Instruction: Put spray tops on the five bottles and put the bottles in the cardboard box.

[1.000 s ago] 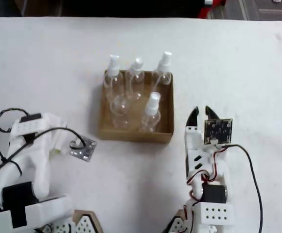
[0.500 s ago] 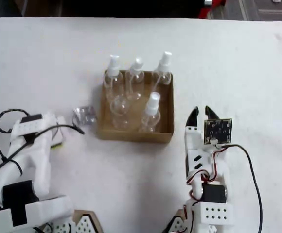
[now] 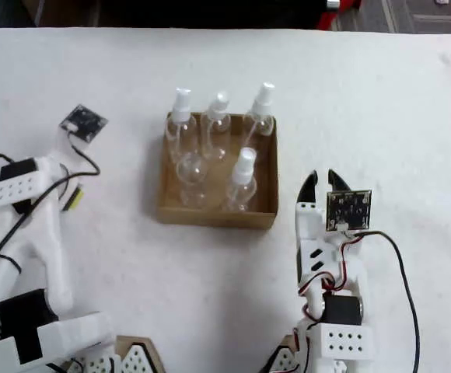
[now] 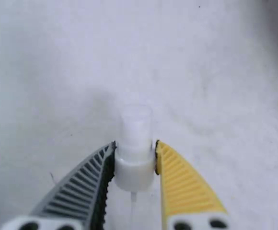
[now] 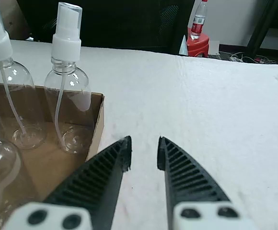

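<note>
The cardboard box (image 3: 218,218) sits mid-table with five clear bottles upright in it. Several carry white spray tops, such as the one at the back left (image 3: 181,116) and the one at the front right (image 3: 242,177). One bottle (image 3: 190,169) stands with a bare neck. My left gripper (image 4: 135,143) is shut on a white spray top (image 4: 134,165), its thin tube hanging down, over bare white table. The left arm (image 3: 25,194) is left of the box. My right gripper (image 3: 323,180) rests just right of the box, slightly open with nothing in it (image 5: 144,146).
A white cloth (image 3: 365,101) covers the table, with bare room right of and behind the box. The box's near corner (image 5: 97,120) and two topped bottles (image 5: 67,105) stand close beside the right fingers. Chairs and a red stool (image 5: 199,45) lie beyond the far edge.
The left arm has swung away from the box's left front side, to the left and farther back, with its wrist turned over. The right arm and the bottles have stayed put.
</note>
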